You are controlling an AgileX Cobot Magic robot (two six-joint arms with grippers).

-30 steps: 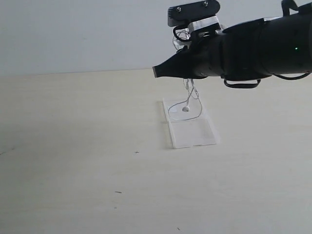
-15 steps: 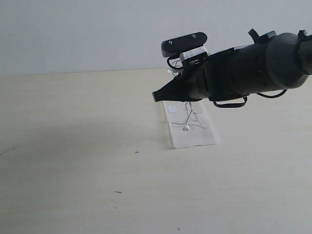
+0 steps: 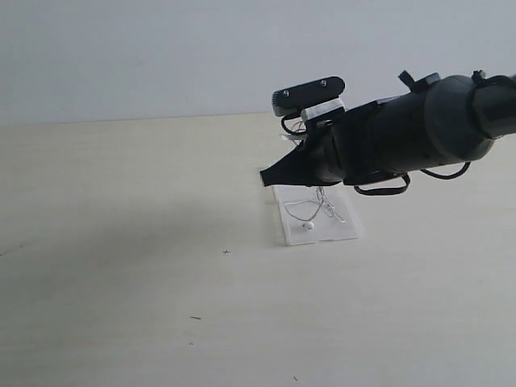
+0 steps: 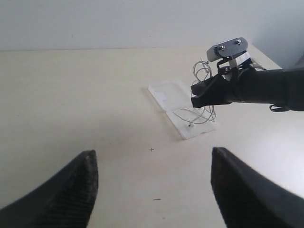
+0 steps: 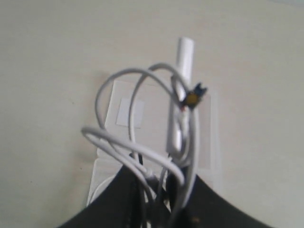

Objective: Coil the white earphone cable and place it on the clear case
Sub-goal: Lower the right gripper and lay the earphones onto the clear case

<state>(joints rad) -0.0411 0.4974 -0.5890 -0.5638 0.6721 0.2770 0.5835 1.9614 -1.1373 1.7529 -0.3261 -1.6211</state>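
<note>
On pale tabletop (image 3: 121,290), clear case (image 3: 343,231), white wall (image 3: 161,56)

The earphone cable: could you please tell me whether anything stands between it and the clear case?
Nothing visible does. The cable hangs from the right gripper directly above the case, and its lowest loops and an earbud seem to lie on the case's bare panel.

right hand (image 3: 264,176): black, tapered | wrist camera (image 3: 309,91): black bar (two screws) | cable loop (image 3: 379,191): black
</note>
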